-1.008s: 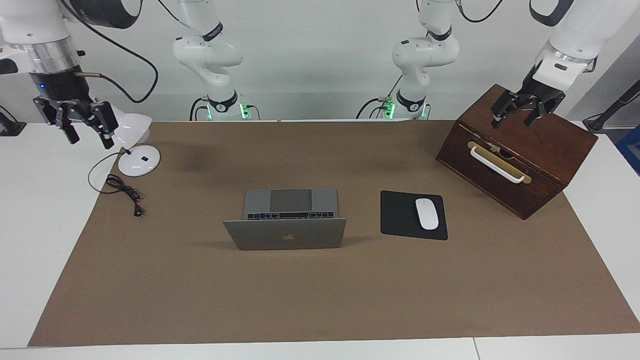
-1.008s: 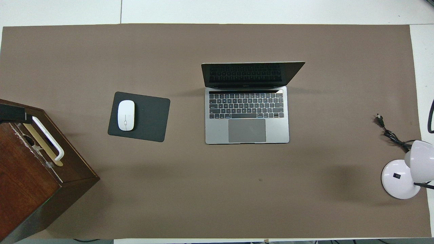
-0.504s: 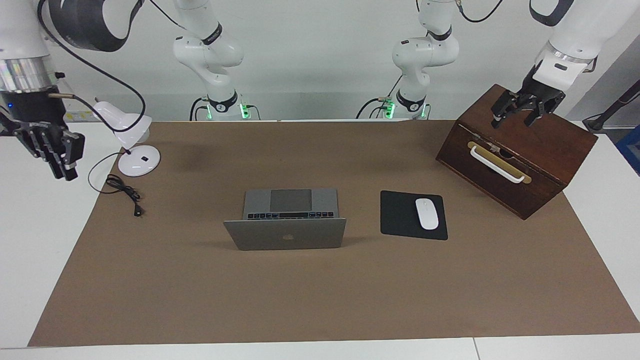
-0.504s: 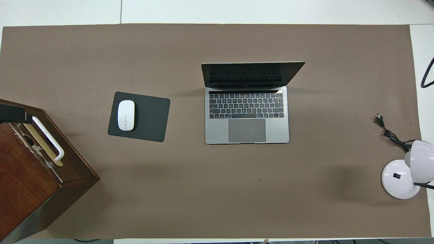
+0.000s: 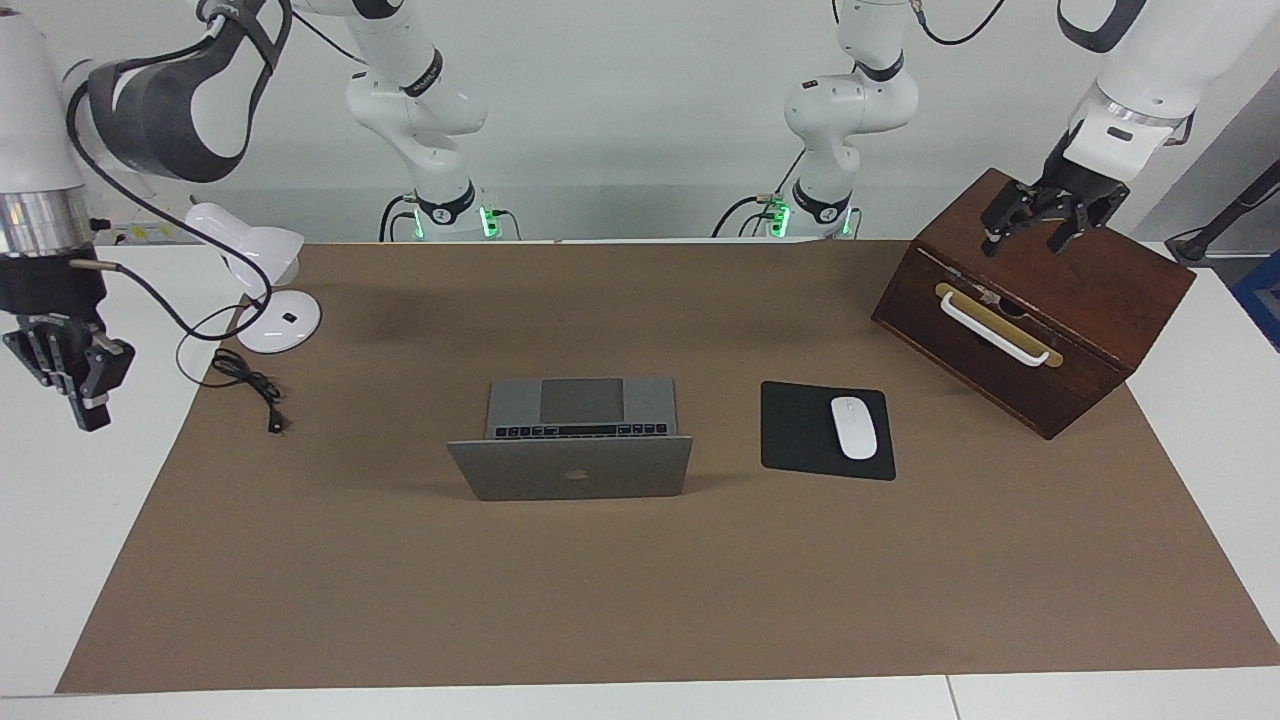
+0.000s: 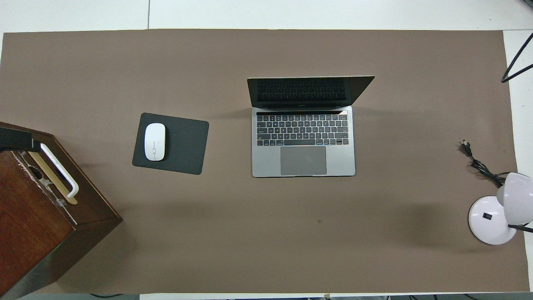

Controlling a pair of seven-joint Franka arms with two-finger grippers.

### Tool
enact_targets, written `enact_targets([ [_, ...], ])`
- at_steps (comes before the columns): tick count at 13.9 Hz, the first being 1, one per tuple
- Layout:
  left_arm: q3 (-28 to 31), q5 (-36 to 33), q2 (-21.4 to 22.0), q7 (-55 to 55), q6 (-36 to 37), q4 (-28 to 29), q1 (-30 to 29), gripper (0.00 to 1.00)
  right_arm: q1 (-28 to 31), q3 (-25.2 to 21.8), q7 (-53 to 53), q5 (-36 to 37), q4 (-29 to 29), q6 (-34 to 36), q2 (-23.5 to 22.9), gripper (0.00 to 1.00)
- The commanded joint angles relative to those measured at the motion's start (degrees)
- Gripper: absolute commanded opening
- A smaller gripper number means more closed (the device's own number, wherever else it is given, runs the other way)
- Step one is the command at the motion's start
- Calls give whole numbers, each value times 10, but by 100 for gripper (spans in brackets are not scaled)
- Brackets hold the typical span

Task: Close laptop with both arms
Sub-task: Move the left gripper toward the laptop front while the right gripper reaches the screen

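across the whole work surface lies a brown mat (image 5: pixel 640 580) on the white table (image 5: pixel 60 520), and everything else sits on or around it. largest on it is a dark wooden box (image 5: pixel 1040 300) with a white handle (image 5: pixel 995 330), standing at the left arm's end of the table. the left gripper (image 5: pixel 1037 230) hangs over the top of that box with its two fingers spread apart, holding nothing.

on the middle of the mat stands the laptop (image 5: pixel 572 450), open, its lid raised with the apple logo turned away from the robots and its keyboard (image 6: pixel 302 130) and trackpad (image 6: pixel 303 160) on the side nearer to them. neither arm touches it. the right gripper (image 5: pixel 68 375) hangs in the air over the bare white table just off the mat's edge at the right arm's end, pointing down, well apart from the laptop; whether its fingers are apart or together i cannot tell.

beside the laptop, toward the left arm's end, lies a black mouse pad (image 5: pixel 805 435) with a white mouse (image 5: pixel 854 427) on it. at the right arm's end stands a white desk lamp (image 5: pixel 265 300), nearer to the robots than the laptop, and its black cord (image 5: pixel 250 385) trails onto the mat, ending in a plug.
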State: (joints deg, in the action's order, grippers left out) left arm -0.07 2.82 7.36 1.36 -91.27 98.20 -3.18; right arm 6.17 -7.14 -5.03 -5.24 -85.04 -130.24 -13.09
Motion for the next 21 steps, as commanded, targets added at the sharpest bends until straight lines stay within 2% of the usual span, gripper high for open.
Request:
enact_targets([
  [1, 3, -13, 1, 6, 6, -5, 6, 100, 3, 8, -5, -8, 62, -9, -55, 0],
  [4, 3, -13, 3, 0, 3, 4, 8, 100, -3, 9, -9, -8, 111, -12, -104, 0],
  [5, 3, -13, 3, -1, 1, 5, 9, 87, -3, 9, -9, -8, 120, -22, -114, 0],
  [6, 3, -13, 3, -1, 1, 5, 9, 47, -3, 9, -9, -8, 121, -33, -123, 0],
  [7, 3, -13, 3, -2, 1, 6, 9, 12, -3, 9, -8, -8, 124, -49, -138, 0],
  [8, 3, -13, 4, -4, 1, 9, 8, 0, -4, 9, -5, -7, 135, -60, -154, 0],
  [14, 2, -13, 10, -36, -16, 23, 11, 0, -15, 9, 73, 14, 140, -68, -172, 0],
  [18, -1, -9, 35, -35, -60, 83, 15, 0, -35, 10, 87, 34, 139, -78, -183, 0],
  [21, -2, -5, 69, -36, -115, 151, 45, 0, -60, 9, 78, 34, 152, -106, -207, 0],
])
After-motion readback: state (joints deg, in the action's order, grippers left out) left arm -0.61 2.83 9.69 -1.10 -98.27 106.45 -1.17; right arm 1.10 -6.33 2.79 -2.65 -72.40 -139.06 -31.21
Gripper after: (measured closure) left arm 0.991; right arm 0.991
